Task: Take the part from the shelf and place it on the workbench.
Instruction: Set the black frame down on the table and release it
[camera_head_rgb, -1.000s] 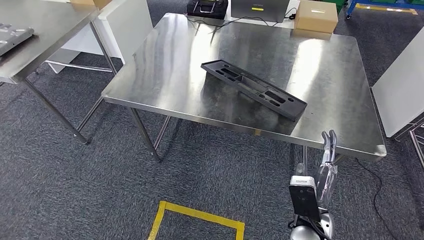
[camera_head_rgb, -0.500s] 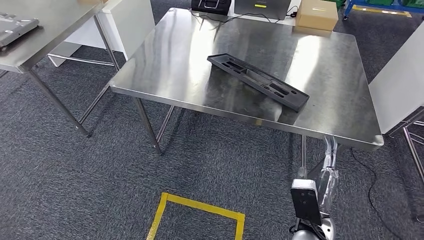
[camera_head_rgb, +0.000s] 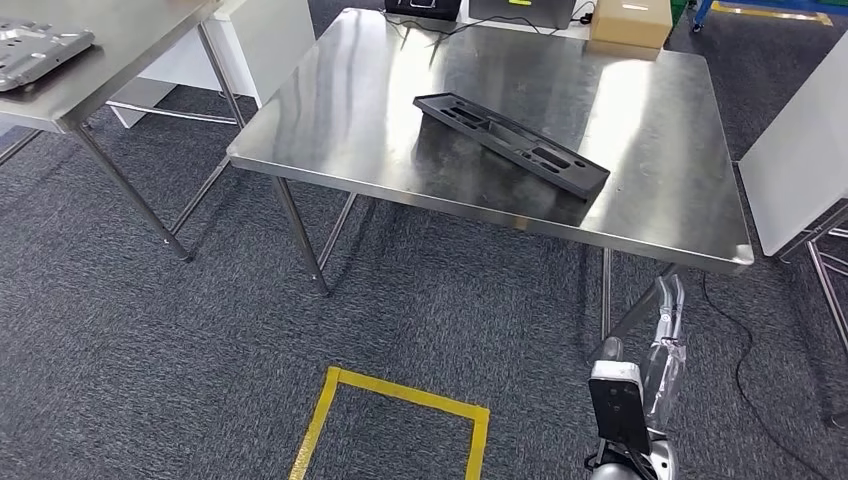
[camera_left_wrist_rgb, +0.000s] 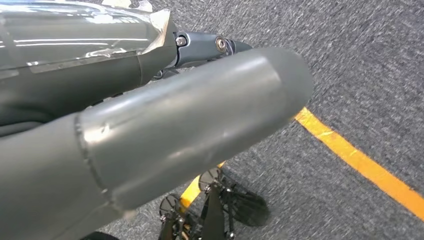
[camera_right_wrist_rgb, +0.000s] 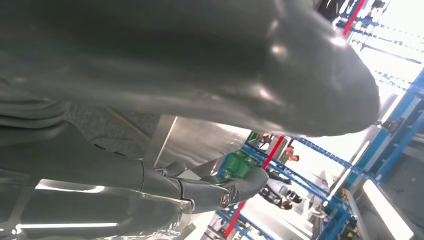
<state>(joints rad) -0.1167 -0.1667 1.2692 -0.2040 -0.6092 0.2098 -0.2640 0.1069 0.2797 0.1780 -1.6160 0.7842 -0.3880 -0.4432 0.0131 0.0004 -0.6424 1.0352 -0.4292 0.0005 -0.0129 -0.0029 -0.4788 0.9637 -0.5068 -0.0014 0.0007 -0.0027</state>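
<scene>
A long black moulded part (camera_head_rgb: 510, 143) lies flat and slantwise on the steel workbench (camera_head_rgb: 660, 200), near its middle. My right hand (camera_head_rgb: 666, 335) hangs low at the bench's near right corner, below the tabletop and beside a table leg. Its fingers are straight and hold nothing. The right wrist view shows that hand (camera_right_wrist_rgb: 200, 75) close up, thumb and dark fingers apart with nothing between them. In the left wrist view my left hand (camera_left_wrist_rgb: 150, 125) hangs over the carpet, thumb and fingers extended and holding nothing.
A second steel table with a grey metal plate (camera_head_rgb: 40, 45) stands at the left. A cardboard box (camera_head_rgb: 630, 22) and a black case (camera_head_rgb: 425, 8) sit at the bench's far edge. A white panel (camera_head_rgb: 800, 170) stands on the right. Yellow tape (camera_head_rgb: 400, 420) marks the carpet.
The whole picture has shifted, so the camera moved: the workbench now sits higher and farther off. My right hand has barely moved. The part lies unmoved.
</scene>
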